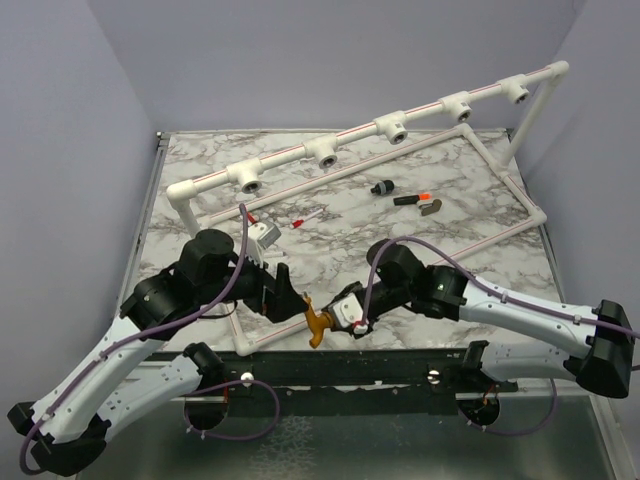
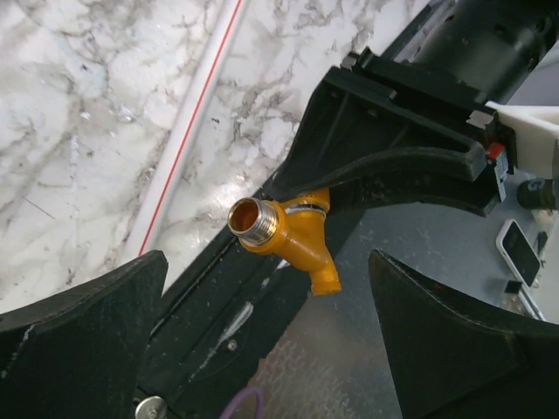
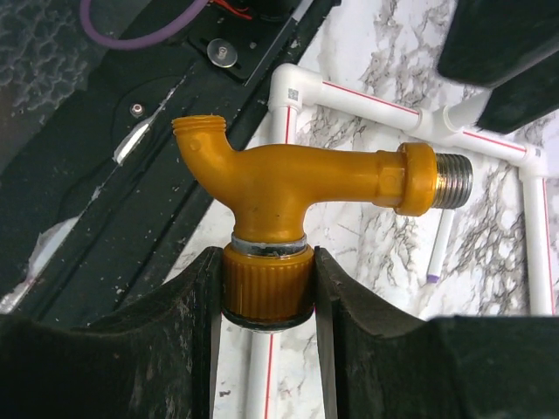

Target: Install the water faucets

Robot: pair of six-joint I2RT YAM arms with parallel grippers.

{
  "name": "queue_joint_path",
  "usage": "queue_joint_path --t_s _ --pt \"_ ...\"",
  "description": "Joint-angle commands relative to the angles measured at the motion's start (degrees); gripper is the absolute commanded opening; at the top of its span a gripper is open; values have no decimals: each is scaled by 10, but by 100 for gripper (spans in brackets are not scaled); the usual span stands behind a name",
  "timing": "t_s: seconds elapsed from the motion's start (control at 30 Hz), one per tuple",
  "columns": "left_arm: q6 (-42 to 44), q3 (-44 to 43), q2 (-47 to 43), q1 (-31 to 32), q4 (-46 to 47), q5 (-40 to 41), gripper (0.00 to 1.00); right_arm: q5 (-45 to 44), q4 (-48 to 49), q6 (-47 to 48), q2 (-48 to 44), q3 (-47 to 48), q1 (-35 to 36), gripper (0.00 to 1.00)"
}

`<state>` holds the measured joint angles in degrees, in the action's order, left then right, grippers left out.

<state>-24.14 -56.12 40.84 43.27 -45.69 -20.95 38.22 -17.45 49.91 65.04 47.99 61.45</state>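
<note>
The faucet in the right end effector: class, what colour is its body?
The faucet is mustard-orange, its threaded end silver; clearest in the right wrist view.

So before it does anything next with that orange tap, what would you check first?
1. Right gripper clamped on the knob of the orange faucet: ok.
2. Left gripper open and holding nothing: ok.
3. Silver threaded end bare, no finger covering it: ok.
4. Tee sockets on the white pipe rail have no faucet in them: ok.
5. Grip firm enough for screwing in: cannot tell.
</note>
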Motion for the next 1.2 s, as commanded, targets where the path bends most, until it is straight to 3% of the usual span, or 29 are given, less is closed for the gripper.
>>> queue_joint_path --t_s 0.0,0.43,0.77,1.17 --pt "-23 27 -1 3 -21 -70 97 -7 -70 100 20 40 11 1" --pt "-41 65 -1 3 -12 -132 79 -24 -79 191 35 63 39 1" --pt "-48 81 7 3 5 -167 58 -43 -103 217 46 88 57 1" --pt "-55 86 10 3 13 -177 45 -63 -110 222 55 95 80 1"
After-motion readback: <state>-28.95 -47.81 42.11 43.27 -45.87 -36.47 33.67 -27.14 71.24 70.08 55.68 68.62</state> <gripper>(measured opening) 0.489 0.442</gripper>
